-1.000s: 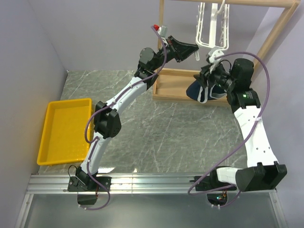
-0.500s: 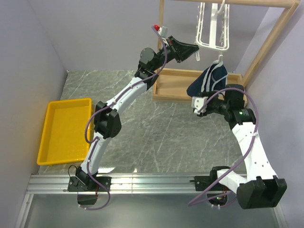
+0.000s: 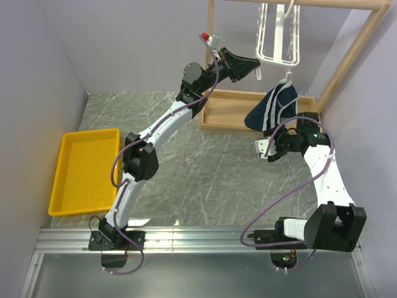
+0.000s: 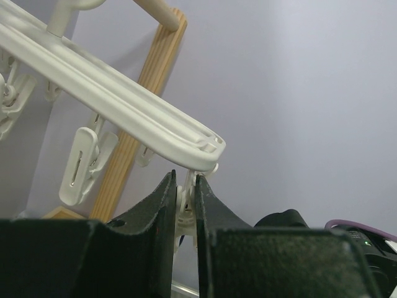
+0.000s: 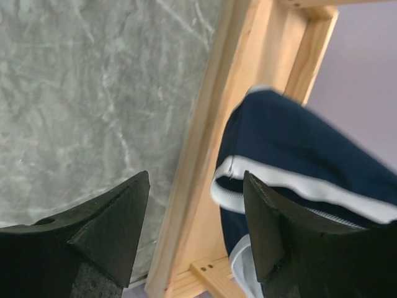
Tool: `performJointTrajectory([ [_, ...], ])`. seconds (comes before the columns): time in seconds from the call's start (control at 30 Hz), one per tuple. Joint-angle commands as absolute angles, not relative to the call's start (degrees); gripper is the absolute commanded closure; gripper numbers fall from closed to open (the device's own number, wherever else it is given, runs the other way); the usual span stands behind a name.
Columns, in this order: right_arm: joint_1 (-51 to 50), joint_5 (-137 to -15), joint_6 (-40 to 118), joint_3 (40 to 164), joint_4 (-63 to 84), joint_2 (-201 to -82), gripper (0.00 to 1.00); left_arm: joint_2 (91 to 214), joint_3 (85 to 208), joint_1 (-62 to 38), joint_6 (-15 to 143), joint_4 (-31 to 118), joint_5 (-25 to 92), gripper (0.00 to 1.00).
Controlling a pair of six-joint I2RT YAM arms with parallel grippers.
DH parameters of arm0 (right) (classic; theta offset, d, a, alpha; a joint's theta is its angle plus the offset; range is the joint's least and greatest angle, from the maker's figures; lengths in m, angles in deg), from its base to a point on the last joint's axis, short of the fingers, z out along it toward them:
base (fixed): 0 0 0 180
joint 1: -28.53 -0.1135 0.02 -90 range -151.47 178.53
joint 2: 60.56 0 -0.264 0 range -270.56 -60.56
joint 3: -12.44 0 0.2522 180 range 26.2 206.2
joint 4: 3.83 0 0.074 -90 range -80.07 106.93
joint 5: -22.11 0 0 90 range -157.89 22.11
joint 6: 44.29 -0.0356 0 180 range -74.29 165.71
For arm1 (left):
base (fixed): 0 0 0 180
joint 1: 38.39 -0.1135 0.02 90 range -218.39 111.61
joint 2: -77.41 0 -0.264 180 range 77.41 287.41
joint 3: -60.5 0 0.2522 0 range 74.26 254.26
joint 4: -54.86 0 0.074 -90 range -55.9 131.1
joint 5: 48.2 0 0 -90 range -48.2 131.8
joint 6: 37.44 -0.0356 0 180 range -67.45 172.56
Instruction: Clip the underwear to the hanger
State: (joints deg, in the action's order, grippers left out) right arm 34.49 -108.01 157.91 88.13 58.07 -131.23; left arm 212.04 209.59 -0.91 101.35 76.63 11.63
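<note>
The white hanger [image 3: 277, 38] hangs from the wooden rack's top bar; its frame also shows in the left wrist view [image 4: 124, 107]. My left gripper [image 3: 255, 67] is raised at the hanger's left corner and shut on a small white clip [image 4: 184, 208], squeezing it between the fingers. The navy underwear [image 3: 276, 107] with white trim hangs from a white clip [image 3: 287, 76] below the hanger. My right gripper [image 3: 265, 151] is open and empty, a little below and in front of the underwear, which fills the right wrist view's right side [image 5: 304, 155] beyond my open gripper [image 5: 197, 180].
The light wooden rack has a base frame [image 3: 224, 112] on the marble table and an upright at right [image 3: 353, 49]. A yellow tray [image 3: 84, 171] lies at the left. Another free clip [image 4: 84, 164] dangles from the hanger. Purple walls close in at left and right.
My right gripper let go of the underwear and drew back down toward the near side. The underwear now hangs from the clip by itself. My left gripper stayed put.
</note>
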Motion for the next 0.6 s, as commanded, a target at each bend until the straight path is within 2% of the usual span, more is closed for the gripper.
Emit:
performJointTrajectory([
  [0.0, 36.4, -109.4, 186.2, 89.2, 59.9, -131.7, 0.3, 210.3, 209.4, -0.9, 101.2, 78.0, 10.1, 1.0],
  [0.23, 37.3, -115.1, 196.2, 84.5, 48.1, -133.2, 0.28, 210.0, 209.1, -1.1, 101.2, 78.0, 9.9, 1.0],
  [0.57, 37.4, -118.7, 197.1, 81.6, 33.2, -136.6, 0.27, 209.9, 208.3, -1.4, 101.5, 78.8, 9.5, 1.0],
])
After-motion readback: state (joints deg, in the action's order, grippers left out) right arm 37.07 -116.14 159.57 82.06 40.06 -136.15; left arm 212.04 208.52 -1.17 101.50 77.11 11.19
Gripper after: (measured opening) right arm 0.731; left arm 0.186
